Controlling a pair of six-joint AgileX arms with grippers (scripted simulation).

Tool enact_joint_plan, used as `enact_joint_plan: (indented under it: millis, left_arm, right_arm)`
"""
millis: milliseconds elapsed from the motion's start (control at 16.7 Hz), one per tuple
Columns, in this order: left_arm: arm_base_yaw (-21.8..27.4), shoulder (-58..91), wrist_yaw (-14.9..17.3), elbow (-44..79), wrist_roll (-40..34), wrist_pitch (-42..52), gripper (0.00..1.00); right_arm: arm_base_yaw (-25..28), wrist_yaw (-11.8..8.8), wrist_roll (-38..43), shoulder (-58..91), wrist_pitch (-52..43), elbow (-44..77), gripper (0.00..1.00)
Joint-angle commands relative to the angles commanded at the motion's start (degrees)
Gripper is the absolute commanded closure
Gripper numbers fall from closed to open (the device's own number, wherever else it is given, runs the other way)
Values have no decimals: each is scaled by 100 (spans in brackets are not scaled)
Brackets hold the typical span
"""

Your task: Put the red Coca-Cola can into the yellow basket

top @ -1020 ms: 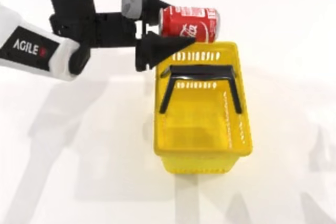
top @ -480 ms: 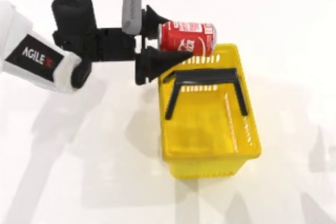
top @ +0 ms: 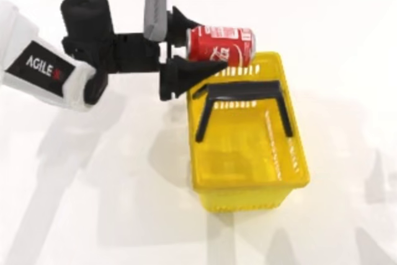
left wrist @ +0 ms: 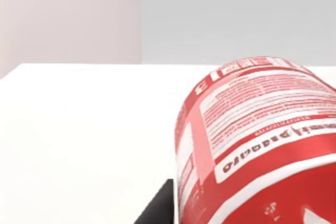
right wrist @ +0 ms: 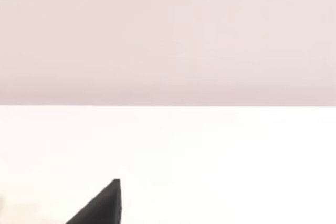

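Red Coca-Cola can (top: 221, 45) lies sideways, clamped in the left gripper (top: 193, 46), hanging over the yellow basket's (top: 296, 153) far rim. Since a half-second ago nothing has moved, so release looks imminent. The right arm is out of the top view.

Rendered simulation scene, not a real room. Flat white table (top: 93, 215) is filling the top view, with soft arm shadows lying across it. A plain pinkish wall (right wrist: 168, 30) is rising straight behind the table edge, grey panel beside it in the left wrist view. An AgileX-branded arm (top: 43, 66) is reaching over the bare surface. Probably a robot-test setup; nothing is showing furniture or fittings.
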State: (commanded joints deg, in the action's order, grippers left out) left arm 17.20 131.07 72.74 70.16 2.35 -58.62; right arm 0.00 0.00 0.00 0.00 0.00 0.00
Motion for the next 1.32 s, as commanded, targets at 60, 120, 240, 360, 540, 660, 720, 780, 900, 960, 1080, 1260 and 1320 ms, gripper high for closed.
enact_joint_plan:
  millis: [60,120,240,360,540,660,720,780,900,960,1080,1260,1320]
  left_arm:
    - [0,0,0,0,0,0,17]
    - [0,0,0,0,0,0,10]
    - [0,0,0,0,0,0,0]
    - [0,0,0,0,0,0,0]
    - [0,0,0,0,0,0,0]
    - [0,0,0,0,0,0,0]
    - [19,-18,-12,8,5,10,0]
    - [19,-18,-12,8,5,10,0]
    - [-24,-192,-113,-39,-59,85,0]
    - [-69,-370,-218,-91,-120,161,0]
    - [-201,-908,-534,-260,-281,389,0]
    - [-480,-2163,-1255,-701,-562,907,0]
    - [-587,-2695,-1551,-901,-650,1122,0]
  right_arm:
    - [0,0,0,0,0,0,0]
    - [0,0,0,0,0,0,0]
    - [0,0,0,0,0,0,0]
    - [0,0,0,0,0,0,0]
    - [0,0,0,0,0,0,0]
    - [0,0,0,0,0,0,0]
    - [0,0,0,0,0,0,0]
    - [0,0,0,0,0,0,0]
    - [75,-6,-104,166,-159,161,0]
    - [148,-10,-208,339,-322,330,0]
    - [340,-15,-490,845,-764,824,0]
    - [735,-11,-1089,2033,-1688,1978,0]
    - [891,-8,-1328,2544,-2058,2468,0]
